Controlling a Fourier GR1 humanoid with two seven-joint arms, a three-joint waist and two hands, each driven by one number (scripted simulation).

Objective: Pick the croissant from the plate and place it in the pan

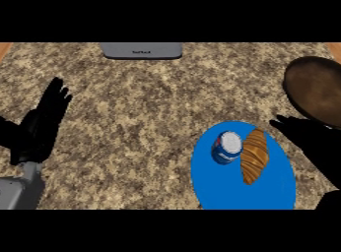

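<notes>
Lower right of frame, my open right hand (315, 140) sits just right of the croissant (254, 155), lying lengthwise top-to-bottom on the plate (275, 194), nearer than my open left hand (42, 123).

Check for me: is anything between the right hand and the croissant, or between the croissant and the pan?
Nothing visible is between the right hand and the croissant. The right hand is open just right of the croissant on the blue plate. A can stands on the croissant's left, the far side. The pan lies up and right, with only the hand between.
</notes>
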